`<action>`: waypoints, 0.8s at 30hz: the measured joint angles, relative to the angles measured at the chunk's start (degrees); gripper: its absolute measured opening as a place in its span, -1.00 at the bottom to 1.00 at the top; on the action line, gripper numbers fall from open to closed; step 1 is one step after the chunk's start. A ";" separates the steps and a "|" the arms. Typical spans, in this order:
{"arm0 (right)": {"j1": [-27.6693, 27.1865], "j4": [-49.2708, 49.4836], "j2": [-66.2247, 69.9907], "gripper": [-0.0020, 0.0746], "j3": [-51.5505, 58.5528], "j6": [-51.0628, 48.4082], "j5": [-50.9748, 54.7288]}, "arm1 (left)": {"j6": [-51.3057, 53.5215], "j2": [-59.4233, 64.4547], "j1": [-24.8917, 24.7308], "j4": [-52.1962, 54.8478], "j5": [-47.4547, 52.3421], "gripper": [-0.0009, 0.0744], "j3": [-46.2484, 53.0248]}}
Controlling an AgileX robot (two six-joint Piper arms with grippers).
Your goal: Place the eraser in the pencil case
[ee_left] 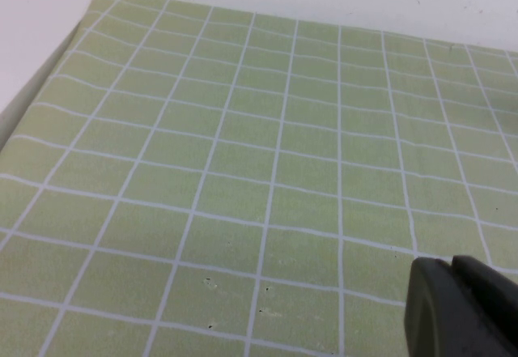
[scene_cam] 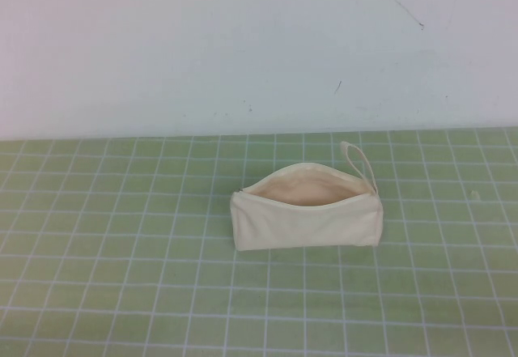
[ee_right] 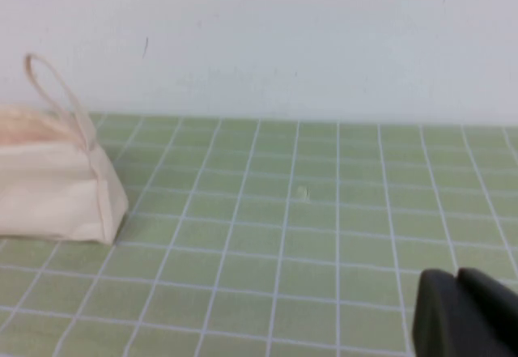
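Observation:
The cream pencil case (scene_cam: 306, 211) lies on the green grid mat (scene_cam: 121, 235) near the middle, its zip open and its peach lining showing. Its thin wrist loop (scene_cam: 360, 163) is at its right end. The case's loop end also shows in the right wrist view (ee_right: 57, 183). The eraser is not visible in any view. My left gripper (ee_left: 453, 264) is shut and empty, well above bare mat. My right gripper (ee_right: 457, 274) is shut and empty, to the right of the case and well apart from it. Neither arm shows in the high view.
A white wall (scene_cam: 259, 41) rises behind the mat's far edge. The mat's edge and a white surface (ee_left: 32, 41) show in the left wrist view. A small pale speck (ee_right: 301, 193) lies on the mat right of the case.

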 joint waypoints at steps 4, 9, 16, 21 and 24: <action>0.00 0.85 -0.26 -0.95 2.17 0.12 -0.22 | 0.00 0.00 0.00 0.00 0.00 -0.98 0.00; -0.35 8.26 -4.46 -0.95 5.42 -4.23 2.22 | 0.00 0.00 0.00 0.00 0.00 -0.98 0.00; -8.79 9.99 -7.73 -0.95 9.84 -5.34 2.08 | 0.00 0.00 0.00 0.00 0.00 -0.98 0.00; -7.39 10.31 -7.73 -0.95 11.22 -4.52 -0.03 | 0.00 0.00 0.00 0.00 0.00 -0.98 0.00; -5.17 10.07 -7.73 -0.95 11.22 -3.86 0.32 | 0.00 0.00 0.00 0.00 0.00 -0.98 0.00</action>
